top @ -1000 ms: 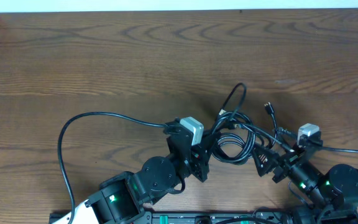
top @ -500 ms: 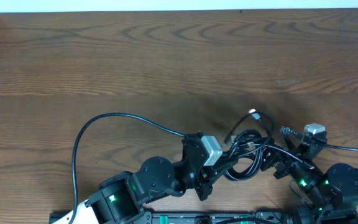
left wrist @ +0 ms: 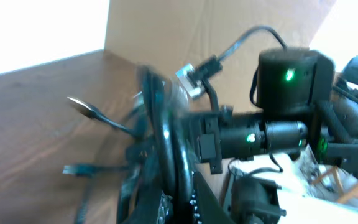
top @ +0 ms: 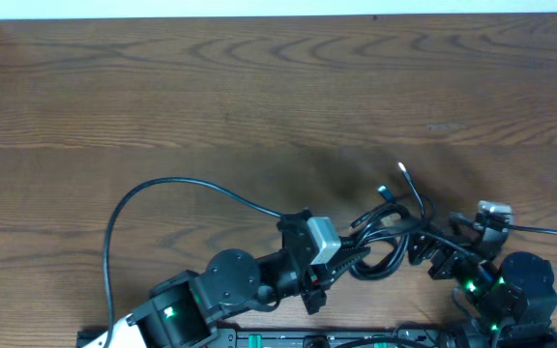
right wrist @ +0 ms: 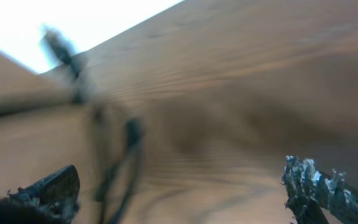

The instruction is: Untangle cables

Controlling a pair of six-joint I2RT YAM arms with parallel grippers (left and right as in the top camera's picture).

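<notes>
The left end effector [top: 349, 257] is clamped shut on the cables [top: 387, 227], a knotted bundle above the near side of the worktop [top: 259, 97] between the two arms. The right end effector [right wrist: 182, 186] stands fully wide with nothing between its fingers. With only one grip, any pull probably drags the whole clump along and cinches the loops tighter, and the loose plug ends could snag on the right arm just beside them.

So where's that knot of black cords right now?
From overhead, the cords hang right of centre above the table, between the left end effector and the right end effector.
</notes>
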